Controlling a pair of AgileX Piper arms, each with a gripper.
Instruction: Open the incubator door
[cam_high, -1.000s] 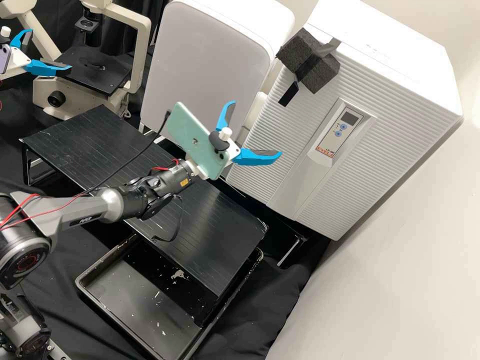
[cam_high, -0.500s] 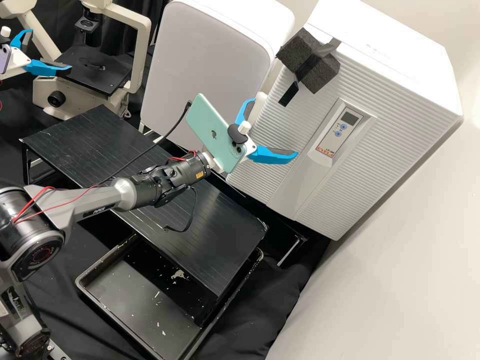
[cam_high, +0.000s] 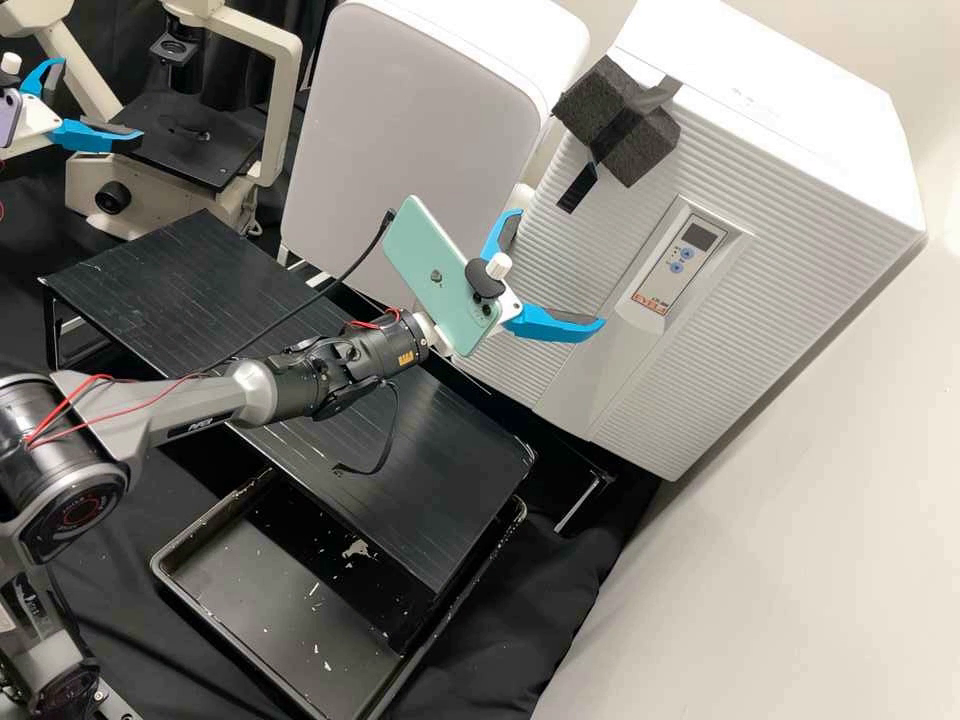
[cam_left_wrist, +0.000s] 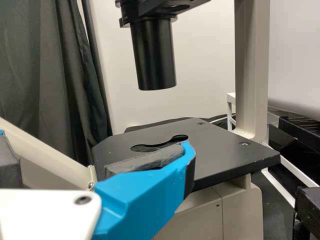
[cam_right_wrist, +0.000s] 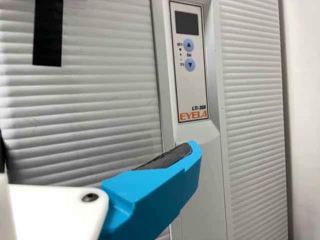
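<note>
In the high view the white incubator has its ribbed door closed, with a control panel on it. My right gripper is open before the door's lower left part, its fingers spread and nothing between them. The right wrist view shows that right gripper in front of the ribbed door and the panel. At the high view's upper left, my left gripper stands open beside the microscope. The left wrist view has the left gripper near the microscope stage.
Dark foam with a black strap sits at the incubator's upper front edge. A white-grey appliance stands left of the incubator. Below the right arm are a black platform and a black tray. A wall borders the right side.
The right arm has extended rightward, bringing its open gripper closer to the incubator's front in the high view; most of that travel came in the first half second. The left gripper has stayed put.
</note>
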